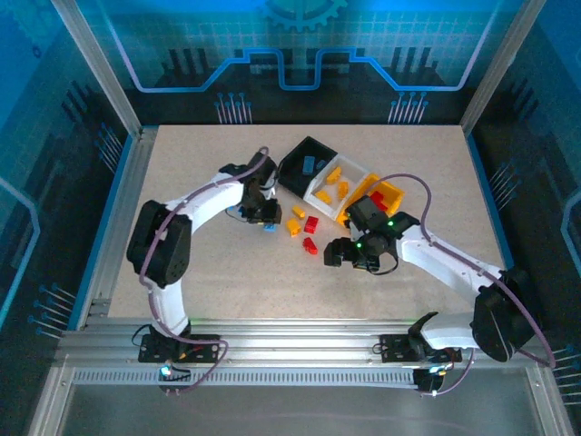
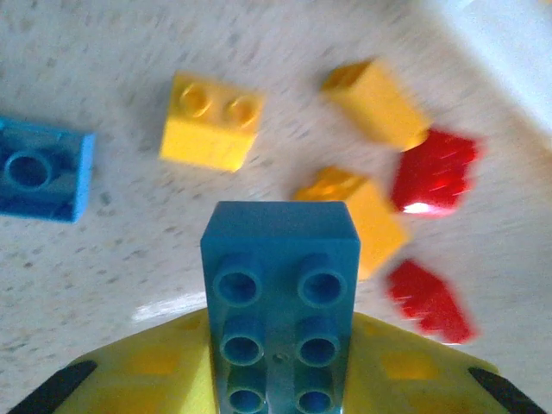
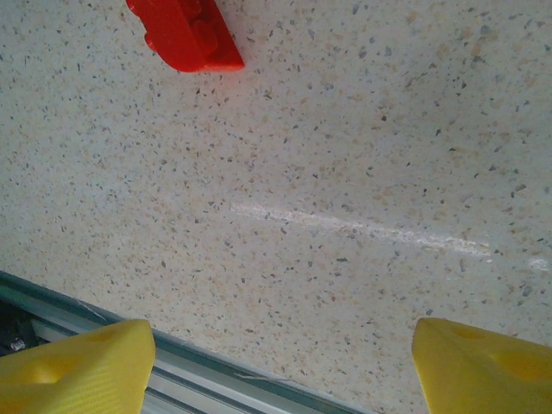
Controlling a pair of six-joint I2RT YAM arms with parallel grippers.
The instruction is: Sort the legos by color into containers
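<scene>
My left gripper (image 1: 264, 216) is shut on a blue lego (image 2: 280, 285), which stands studs-up between its yellow fingers (image 2: 138, 371). Loose legos lie on the table just beyond it: a flat blue one (image 2: 43, 168), three yellow ones (image 2: 211, 121) and two red ones (image 2: 435, 172). The containers stand in a row behind them: a black bin (image 1: 320, 145) with blue bricks inside, a white bin (image 1: 318, 195) with yellow bricks, and a yellow bin (image 1: 392, 191) with red bricks. My right gripper (image 1: 349, 254) hangs open over bare table, a red lego (image 3: 185, 34) lying ahead of it.
The speckled table (image 1: 209, 272) has free room to the left and along the front. A metal rail (image 3: 198, 375) at the table's near edge runs clear of the right gripper's fingers. Blue glass walls and aluminium posts (image 1: 95, 64) enclose the cell.
</scene>
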